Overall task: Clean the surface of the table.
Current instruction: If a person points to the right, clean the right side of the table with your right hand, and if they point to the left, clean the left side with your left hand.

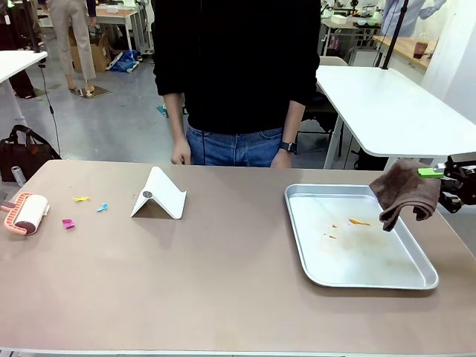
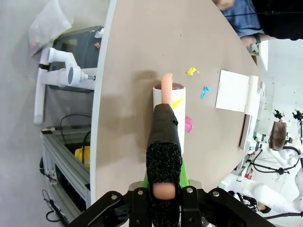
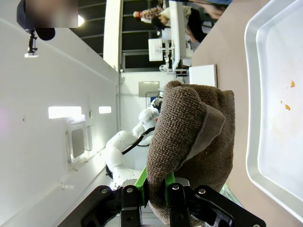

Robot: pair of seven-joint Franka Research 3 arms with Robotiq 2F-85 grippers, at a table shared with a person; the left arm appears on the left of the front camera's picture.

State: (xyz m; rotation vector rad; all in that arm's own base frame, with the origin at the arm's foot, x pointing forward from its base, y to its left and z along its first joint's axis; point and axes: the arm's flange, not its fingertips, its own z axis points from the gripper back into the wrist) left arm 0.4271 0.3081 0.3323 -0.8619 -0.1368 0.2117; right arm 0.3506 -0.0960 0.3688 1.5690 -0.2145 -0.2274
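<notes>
At the far left, the left end effector [image 2: 165,191] is clenched on the black foam-wrapped handle of a pink-framed lint roller with a white sticky drum [image 1: 28,213]. The drum looks to rest on the bench near its left edge. That grip seems meant for rolling it over the litter beside it. In the left wrist view a yellow fleck shows on the drum.

Just right of the roller lie three small paper scraps: a magenta scrap [image 1: 68,223] nearest it, then a yellow scrap [image 1: 80,198] and a blue scrap [image 1: 102,207] farther toward the person. Right of these a white folded card stand [image 1: 158,197] sits tent-like, apart from the litter.

Right of centre, a shallow silver metal tray [image 1: 299,238] lies flat, with a few orange crumbs [image 1: 359,222] on its floor. It is probably the place for collected debris. At its far right corner the right end effector [image 1: 431,175] is grasping a bunched brown terry towel [image 1: 405,192]. The towel hangs from the green pads, likely held ready for wiping. Its lowest fold hangs clear of the tray rim.

The large rectangular bench with the matte taupe-brown top and thin pale edge [image 1: 223,282] spans the whole front view. Its surface looks even and dry, with no visible stains. The only loose dirt on it is the three scraps at the left.
</notes>
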